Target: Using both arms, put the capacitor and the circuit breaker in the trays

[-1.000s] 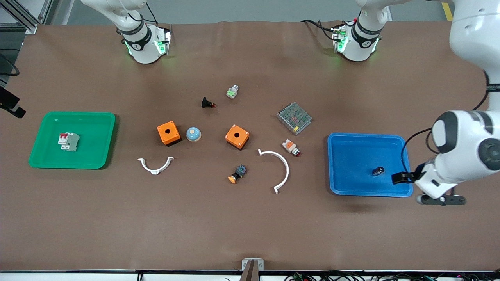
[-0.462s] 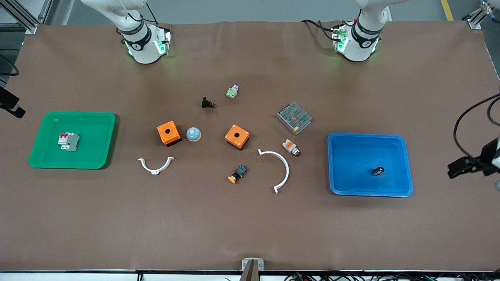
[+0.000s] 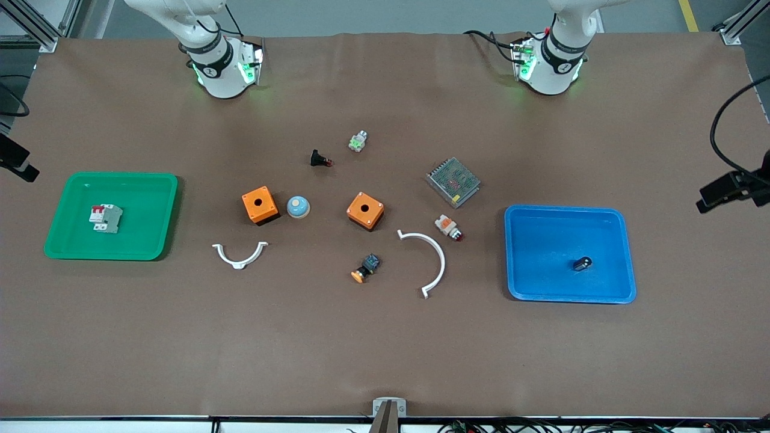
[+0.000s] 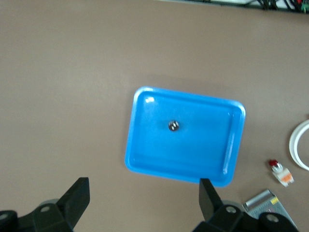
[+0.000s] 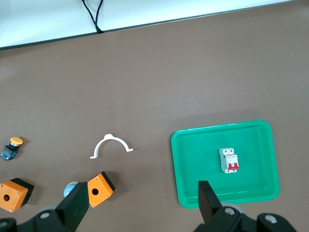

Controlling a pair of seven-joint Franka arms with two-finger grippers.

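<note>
The capacitor (image 3: 582,263), a tiny black cylinder, lies in the blue tray (image 3: 541,282) toward the left arm's end of the table. In the left wrist view the capacitor (image 4: 173,126) shows small inside the blue tray (image 4: 145,159). My left gripper (image 4: 143,203) hangs open and empty, high over bare table beside that tray. Only a black part of the left arm (image 3: 725,191) shows at the front view's edge. The circuit breaker (image 3: 106,218) lies in the green tray (image 3: 144,240). My right gripper (image 5: 142,205) is open and empty, high over the table beside the green tray (image 5: 193,188) and circuit breaker (image 5: 229,160).
Mid-table lie two orange boxes (image 3: 260,205) (image 3: 365,210), a blue dome button (image 3: 298,207), two white curved brackets (image 3: 239,255) (image 3: 430,261), a metal power supply (image 3: 453,181) and several small push-buttons such as the black one (image 3: 320,159).
The left arm has drawn up and away from the blue tray, nearly out of the front view. The capacitor stays in the tray. The right arm has not moved.
</note>
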